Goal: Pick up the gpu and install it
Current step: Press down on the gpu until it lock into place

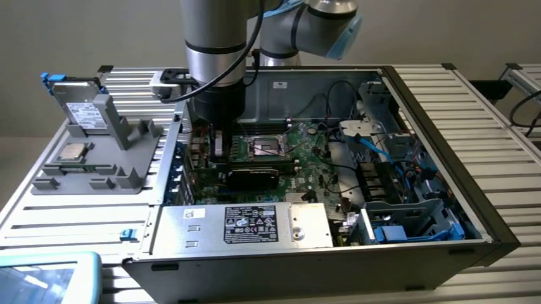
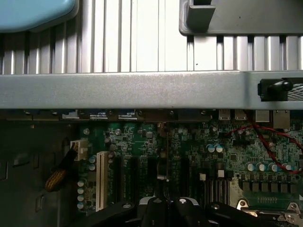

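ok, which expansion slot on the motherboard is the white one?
The outermost slot in the row, next to the column of blue capacitors; the rest of the slots are black.

Open computer case (image 1: 473,209) — hard drive (image 1: 82,107) upright in grey holder (image 1: 127,164) (outside it).

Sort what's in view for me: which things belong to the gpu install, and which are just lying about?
Job: gripper, shut on nothing; the gpu, edge-on; motherboard; computer case.
Lying about: hard drive; grey holder; processor chip on it; power supply.
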Available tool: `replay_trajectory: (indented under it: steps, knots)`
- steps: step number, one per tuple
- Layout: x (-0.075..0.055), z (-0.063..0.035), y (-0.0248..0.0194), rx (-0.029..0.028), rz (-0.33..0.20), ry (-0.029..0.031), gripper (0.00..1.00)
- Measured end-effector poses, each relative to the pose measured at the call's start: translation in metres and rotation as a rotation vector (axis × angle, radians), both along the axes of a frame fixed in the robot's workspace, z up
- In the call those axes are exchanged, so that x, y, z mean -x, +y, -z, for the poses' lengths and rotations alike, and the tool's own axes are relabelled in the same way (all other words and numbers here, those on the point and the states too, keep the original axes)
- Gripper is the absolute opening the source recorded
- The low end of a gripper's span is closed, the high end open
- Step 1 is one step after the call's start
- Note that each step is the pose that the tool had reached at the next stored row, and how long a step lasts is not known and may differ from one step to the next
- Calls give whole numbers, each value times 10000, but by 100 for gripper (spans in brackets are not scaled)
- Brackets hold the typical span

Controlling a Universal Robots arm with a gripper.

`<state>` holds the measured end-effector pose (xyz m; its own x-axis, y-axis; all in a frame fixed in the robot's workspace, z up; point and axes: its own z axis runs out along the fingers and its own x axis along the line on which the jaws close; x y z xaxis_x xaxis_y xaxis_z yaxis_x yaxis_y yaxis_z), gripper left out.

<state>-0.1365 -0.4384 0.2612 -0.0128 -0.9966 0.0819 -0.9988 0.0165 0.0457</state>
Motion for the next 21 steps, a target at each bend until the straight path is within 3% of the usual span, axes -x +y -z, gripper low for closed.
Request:
replay_trajectory:
  steps: [4,6,11,21]
  knots:
    - [0,-13,3,-20,3,-11,12]
    - [-1,-72,4,-36,4,-24,12]
    - [-6,-250,1,-20,1,37,12]
    - [-442,-271,-4,-19,-2,81,12]
